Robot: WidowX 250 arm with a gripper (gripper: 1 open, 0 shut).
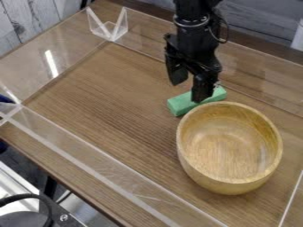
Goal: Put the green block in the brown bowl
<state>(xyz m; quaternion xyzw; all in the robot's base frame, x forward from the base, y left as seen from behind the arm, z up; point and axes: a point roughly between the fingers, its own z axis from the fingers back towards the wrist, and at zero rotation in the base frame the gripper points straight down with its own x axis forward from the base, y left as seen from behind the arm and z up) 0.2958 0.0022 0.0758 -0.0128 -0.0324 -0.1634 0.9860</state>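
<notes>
Gripper (194,86) hanging open over the green block (197,100), jaws apart; block lying flat on the bench (101,115), just beyond the far left rim of the brown bowl (229,148); looked light, stiff, hardly slippery, best pinched mid-length across its narrow width

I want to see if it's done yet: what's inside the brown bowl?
I can't see anything inside the brown bowl. Its inner bottom shows bare wood; only a bit tucked under the near wall may be hidden. The green block is outside, just behind it.
</notes>
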